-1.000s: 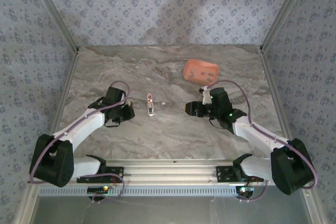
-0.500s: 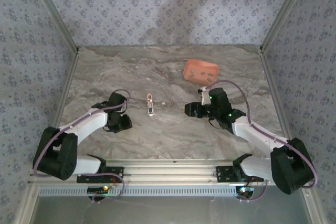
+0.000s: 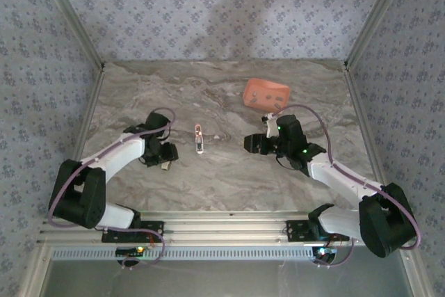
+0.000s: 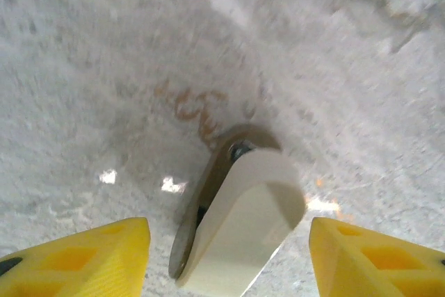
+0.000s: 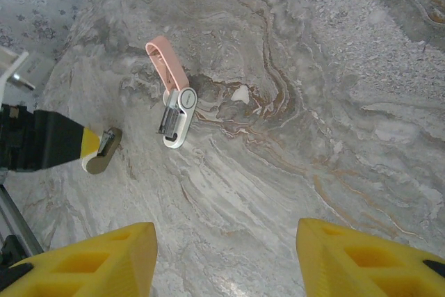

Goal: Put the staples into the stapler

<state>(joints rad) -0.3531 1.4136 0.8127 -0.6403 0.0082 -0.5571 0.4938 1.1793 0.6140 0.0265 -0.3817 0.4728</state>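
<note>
**Stapler lying open on the table between two released tools**

On the left, the left tool [image 4: 229,254] is released. Its yellow fingers [image 4: 76,259] stand wide apart, and a small cream piece [image 4: 243,220] on a brownish metal strip lies on the table [image 3: 229,179] between them. The left wrist view shows a clear gap on either side of it, and I cannot tell what it is. To its right, near the middle of the table, the stapler [image 5: 177,113] lies flat between the two arms. Its pink top is swung open away from the white body, and the metal rail shows. Further right, the right tool [image 5: 226,262] hangs above the table, also released, its fingers spread with nothing between them. Beyond it, toward the far right corner, sits an orange tray [image 3: 265,90] holding a few dark bits too small to identify.
</note>
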